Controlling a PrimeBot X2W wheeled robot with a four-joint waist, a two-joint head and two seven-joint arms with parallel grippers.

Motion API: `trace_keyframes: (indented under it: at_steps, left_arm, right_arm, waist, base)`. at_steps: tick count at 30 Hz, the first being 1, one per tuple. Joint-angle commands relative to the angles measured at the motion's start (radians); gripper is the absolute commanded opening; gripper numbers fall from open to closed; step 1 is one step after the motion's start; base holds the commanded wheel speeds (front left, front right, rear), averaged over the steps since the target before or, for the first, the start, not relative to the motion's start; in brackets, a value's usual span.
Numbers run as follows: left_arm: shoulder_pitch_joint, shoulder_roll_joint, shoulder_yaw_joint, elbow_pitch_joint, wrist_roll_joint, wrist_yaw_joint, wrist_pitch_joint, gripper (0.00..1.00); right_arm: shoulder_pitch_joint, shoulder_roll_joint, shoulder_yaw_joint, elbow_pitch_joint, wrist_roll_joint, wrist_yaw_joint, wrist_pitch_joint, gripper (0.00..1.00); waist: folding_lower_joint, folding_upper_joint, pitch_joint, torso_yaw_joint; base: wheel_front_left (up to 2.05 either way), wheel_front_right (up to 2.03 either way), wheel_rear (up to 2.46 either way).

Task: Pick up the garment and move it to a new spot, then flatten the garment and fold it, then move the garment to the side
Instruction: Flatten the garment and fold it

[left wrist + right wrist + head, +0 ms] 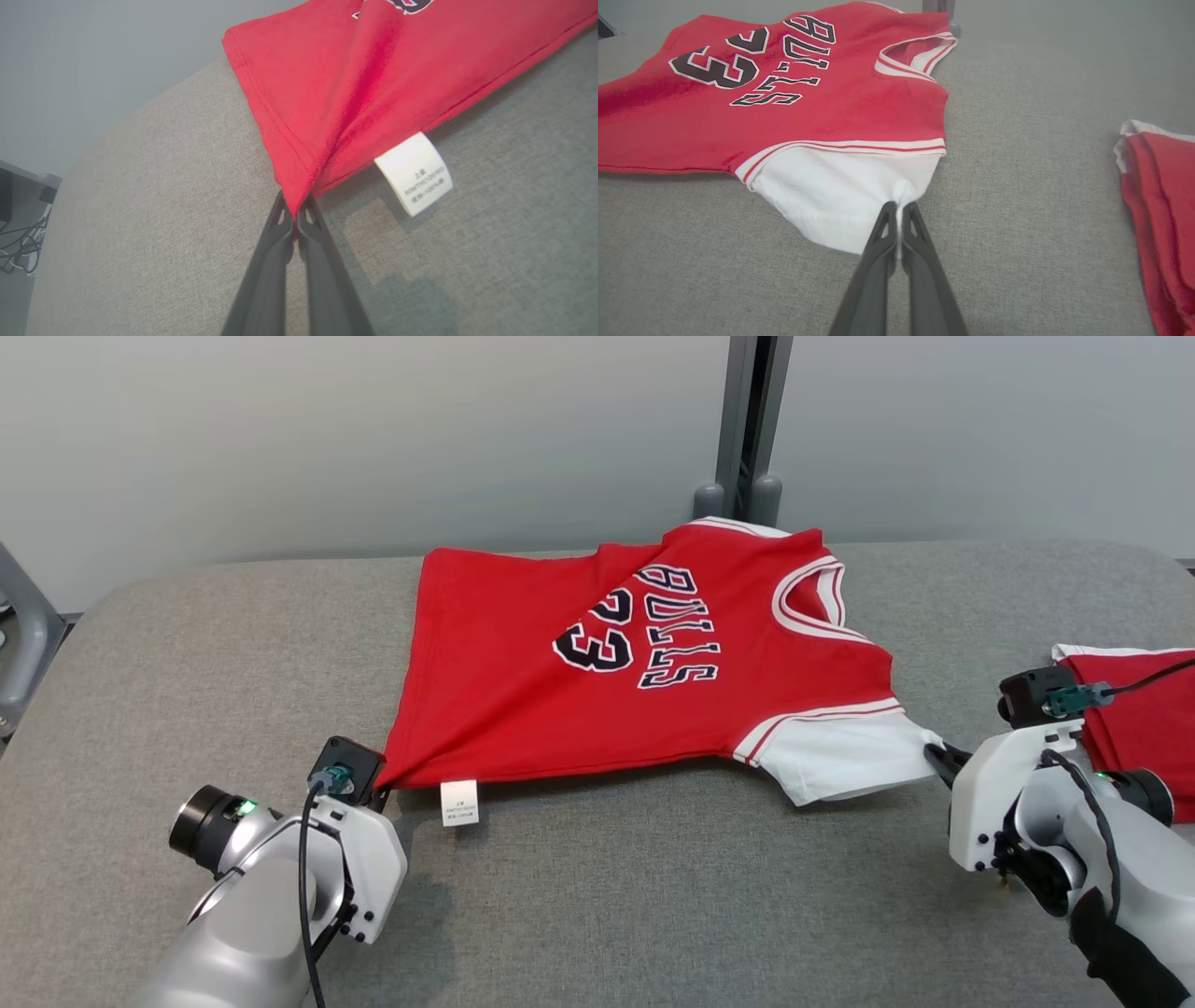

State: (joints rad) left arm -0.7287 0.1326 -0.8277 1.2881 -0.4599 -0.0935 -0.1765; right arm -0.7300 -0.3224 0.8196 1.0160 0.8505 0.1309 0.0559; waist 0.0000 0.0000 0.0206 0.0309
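Nearest, at the lower corners: left gripper (377,793) pinched shut on the red hem corner, right gripper (934,758) pinched shut on the edge of the white sleeve (840,756). Under everything, a grey padded table (653,915). Spread across its middle, front up, a red shirt (523,709), long axis running left to right between the two grippers, hem toward the left one, collar toward the right one, a ridge of cloth rising from the left pinch. Judged mid-flattening: next pull likely apart along that axis, each arm at its own end. At the far right, well apart, a second red garment (1134,728), apparently folded. Readable on the chest, sideways: "BULLS" and "23". Just beside the left pinch, a small white label (416,172), print too fine to read.
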Motion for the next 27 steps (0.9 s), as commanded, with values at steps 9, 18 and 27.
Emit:
trace_keyframes:
  at_steps: [9, 18, 27]
  left_arm:
    - [0.074, 0.032, -0.059, 0.003, 0.036, 0.003, -0.018, 0.00]
    - [0.136, 0.054, -0.094, 0.004, 0.047, -0.008, -0.005, 0.00]
    - [0.219, 0.079, -0.133, 0.005, 0.032, -0.030, 0.036, 0.00]
  right_arm:
    - [0.052, -0.135, 0.099, -0.103, 0.200, 0.000, 0.245, 0.00]
    - [0.096, -0.202, 0.128, -0.155, 0.285, 0.000, 0.336, 0.00]
    - [0.181, -0.266, 0.144, -0.218, 0.337, -0.001, 0.383, 0.00]
  waist:
    - [0.0000, 0.0000, -0.067, -0.022]
    - [0.0000, 0.0000, -0.115, -0.030]
    - [0.0000, 0.0000, -0.167, -0.006]
  base:
    - [0.00, 0.00, 0.00]
    - [0.00, 0.00, 0.00]
    - [0.00, 0.00, 0.00]
